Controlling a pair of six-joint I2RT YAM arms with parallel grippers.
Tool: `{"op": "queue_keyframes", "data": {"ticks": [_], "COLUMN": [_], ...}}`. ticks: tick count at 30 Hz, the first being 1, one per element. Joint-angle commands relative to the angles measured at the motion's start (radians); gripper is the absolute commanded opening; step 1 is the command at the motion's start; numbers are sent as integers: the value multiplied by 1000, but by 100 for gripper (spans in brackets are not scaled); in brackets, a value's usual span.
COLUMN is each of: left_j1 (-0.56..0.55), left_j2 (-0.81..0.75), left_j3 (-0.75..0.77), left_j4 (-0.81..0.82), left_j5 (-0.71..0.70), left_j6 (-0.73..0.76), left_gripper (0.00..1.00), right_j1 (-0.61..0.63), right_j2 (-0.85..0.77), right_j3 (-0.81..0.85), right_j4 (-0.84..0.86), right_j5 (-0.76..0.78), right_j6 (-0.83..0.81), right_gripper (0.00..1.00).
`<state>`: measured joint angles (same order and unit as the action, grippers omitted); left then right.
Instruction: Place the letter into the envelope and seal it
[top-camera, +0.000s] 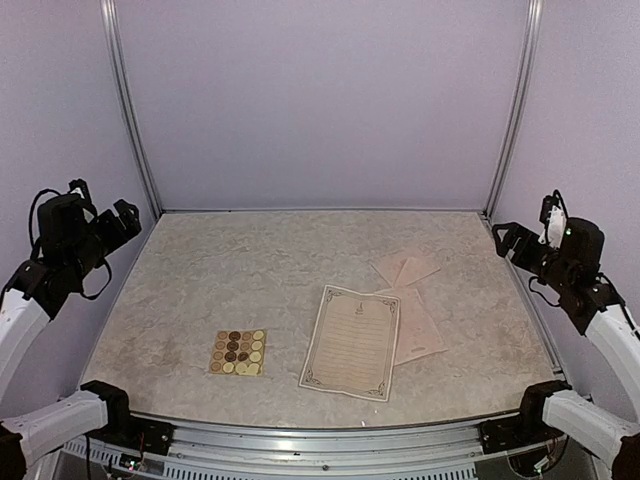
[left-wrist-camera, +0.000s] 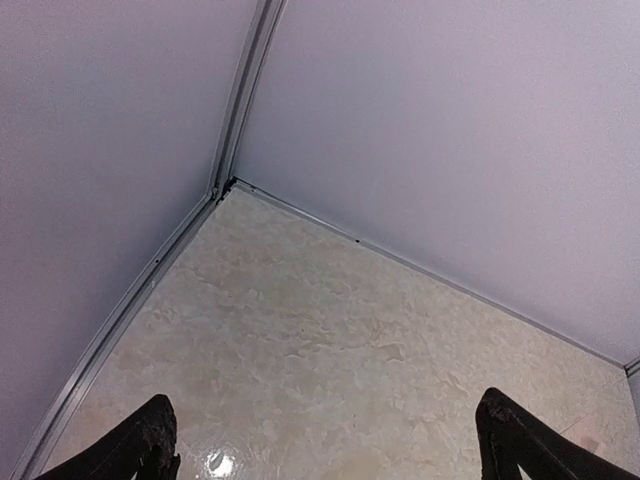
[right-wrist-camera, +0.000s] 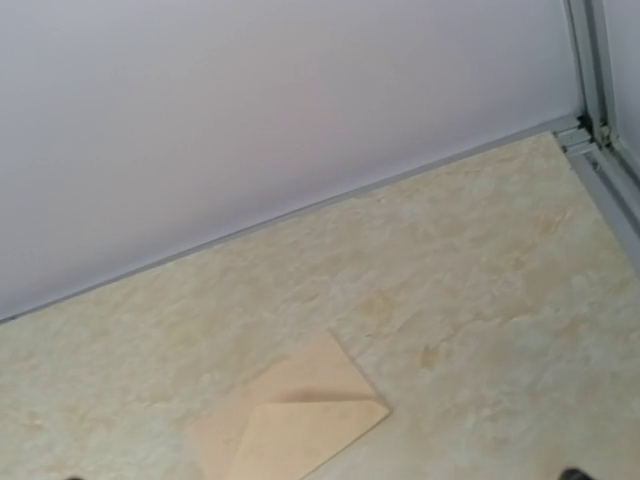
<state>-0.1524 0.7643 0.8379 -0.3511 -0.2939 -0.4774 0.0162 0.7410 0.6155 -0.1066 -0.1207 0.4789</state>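
Observation:
The letter (top-camera: 350, 342), a cream sheet with a dark ornate border, lies flat at the table's front centre. The envelope (top-camera: 420, 328), pale pinkish-beige, lies just to its right with its left part under the letter's edge and its flap (top-camera: 405, 268) open toward the back. Part of the envelope also shows in the right wrist view (right-wrist-camera: 300, 425). My left gripper (top-camera: 125, 218) is raised at the left wall, open and empty, its dark fingertips (left-wrist-camera: 150, 445) wide apart. My right gripper (top-camera: 503, 240) is raised at the right wall, open and empty, far from both papers.
A small sheet of round stickers (top-camera: 238, 352) lies at the front left of the marbled table (top-camera: 250, 270). Lilac walls with metal corner posts (top-camera: 130, 120) close in the back and both sides.

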Motion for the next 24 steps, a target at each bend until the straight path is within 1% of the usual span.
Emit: {"op": "queue_keyframes", "data": {"ticks": [1,4,6,9,11,14,17,19,22,24], "left_j1": [-2,-3,-3,-3,-7,-43,-113,-155,-202,-233], "left_j2": [-6,-33,-55,-88,-104,-130,-162,-202,-242,-258], "left_j3": [24,13,12,6,-4,-48,-97,-119,-157,-195], "left_j4": [-103,-104,-111,-102,-105,-106,-111,-112,-94,-63], "left_j5": [102,130,150,259,338,407,393,375,380,409], "left_j6": [46,32,22,38,11,-53,-105,-132,-186,-218], "left_gripper": [99,99,99,99,99,99,99,99,99,99], "right_j1": [-7,-7,-7,-7,8,107,245,315,372,381], "right_j2": [-21,-15,-14,5,32,85,155,204,264,318], "right_j3": [-1,16,12,2,-6,-30,-51,-72,-119,-140], "right_j4": [-66,-98,-90,-74,-68,-46,-12,42,138,184], "right_j5": [-56,-113,-199,-310,-381,-432,-418,-412,-403,-403], "right_j6": [31,-6,-13,0,13,28,47,74,112,126], "right_gripper": [100,100,99,99,99,99,94,91,88,83]}}
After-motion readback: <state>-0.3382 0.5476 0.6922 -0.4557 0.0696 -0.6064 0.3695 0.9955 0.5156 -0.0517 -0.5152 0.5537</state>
